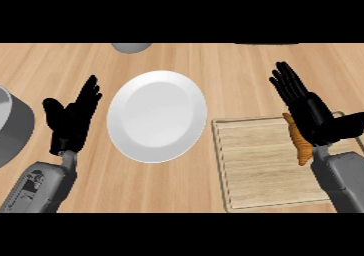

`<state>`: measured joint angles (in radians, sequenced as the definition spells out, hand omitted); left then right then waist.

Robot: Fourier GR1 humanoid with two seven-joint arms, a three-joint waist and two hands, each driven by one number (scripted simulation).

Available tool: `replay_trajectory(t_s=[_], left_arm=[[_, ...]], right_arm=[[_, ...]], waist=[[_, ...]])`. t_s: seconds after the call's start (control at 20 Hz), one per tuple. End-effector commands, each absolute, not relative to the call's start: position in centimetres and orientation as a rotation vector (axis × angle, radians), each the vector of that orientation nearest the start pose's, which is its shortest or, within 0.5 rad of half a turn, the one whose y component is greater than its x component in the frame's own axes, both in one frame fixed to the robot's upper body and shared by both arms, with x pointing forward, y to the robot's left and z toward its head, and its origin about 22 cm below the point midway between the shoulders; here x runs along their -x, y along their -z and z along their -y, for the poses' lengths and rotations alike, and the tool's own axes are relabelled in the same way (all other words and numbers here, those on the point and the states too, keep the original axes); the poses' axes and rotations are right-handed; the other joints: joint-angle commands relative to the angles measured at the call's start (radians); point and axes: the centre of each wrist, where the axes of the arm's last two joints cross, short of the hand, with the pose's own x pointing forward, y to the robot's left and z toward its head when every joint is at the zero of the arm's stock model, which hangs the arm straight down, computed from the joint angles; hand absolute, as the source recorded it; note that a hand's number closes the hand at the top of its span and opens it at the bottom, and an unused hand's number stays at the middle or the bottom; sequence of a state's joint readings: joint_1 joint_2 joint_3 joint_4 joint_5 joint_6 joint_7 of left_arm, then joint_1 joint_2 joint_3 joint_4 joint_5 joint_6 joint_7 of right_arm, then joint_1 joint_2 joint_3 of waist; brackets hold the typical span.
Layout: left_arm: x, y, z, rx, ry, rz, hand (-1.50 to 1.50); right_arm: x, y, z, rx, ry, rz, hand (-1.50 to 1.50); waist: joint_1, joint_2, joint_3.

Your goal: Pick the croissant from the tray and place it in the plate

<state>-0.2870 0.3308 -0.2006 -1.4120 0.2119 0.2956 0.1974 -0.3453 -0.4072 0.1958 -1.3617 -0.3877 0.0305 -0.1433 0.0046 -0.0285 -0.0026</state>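
Pale wooden bench [214, 60] carries a white plate [157, 116] at its middle and a wooden tray [251, 165] toward the near right corner. On the tray's right side lies the croissant [301, 147], partly hidden under the right hand [310, 110], whose fingers are stretched straight, not curled round it. Left of the plate, the left hand [70, 120] rests released, fingers up, near a grey pot [8, 125] at the left edge.

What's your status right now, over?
Left hand open, resting left of plate. Right hand open over croissant on tray, not gripping. Nothing between tray and plate.
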Motion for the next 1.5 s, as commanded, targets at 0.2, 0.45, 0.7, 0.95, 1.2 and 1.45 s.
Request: replay_trajectory(t_s=[0.2, 0.45, 0.7, 0.95, 1.2, 1.45], left_arm=[[-29.5, -3.9, -26.6, -0.217, 0.106, 1.479, 0.0], [-29.4, -3.1, -27.1, -0.174, 0.104, 1.413, 0.0], [-29.6, -2.2, -28.3, -0.164, 0.092, 1.421, 0.0], [-28.2, -1.6, -27.7, -0.144, 0.102, 1.412, 0.0], [-27.4, -1.0, -27.1, -0.165, 0.106, 1.407, 0.0], [-29.5, -3.0, -29.2, -0.161, 0.08, 1.391, 0.0]], right_arm=[[-34.4, -12.0, 35.3, -0.328, -0.612, 1.646, 1.5], [-32.7, -9.4, 40.7, 0.101, -0.491, 1.87, -1.5], [-31.3, -6.7, 45.0, -0.076, -0.746, 1.795, -1.5], [-32.3, -8.1, 44.8, 0.04, -1.036, 1.73, -1.5], [-32.6, -9.2, 46.3, 0.09, -1.138, 1.666, -1.5], [-34.5, -10.8, 43.6, 0.102, -1.253, 1.599, -1.5]], waist=[[0.029, 0.037, 0.003], [0.017, 0.052, 0.01], [0.031, 0.046, 0.006], [0.028, 0.036, 0.004], [0.016, 0.032, 0.004], [0.001, 0.03, 0.002]])
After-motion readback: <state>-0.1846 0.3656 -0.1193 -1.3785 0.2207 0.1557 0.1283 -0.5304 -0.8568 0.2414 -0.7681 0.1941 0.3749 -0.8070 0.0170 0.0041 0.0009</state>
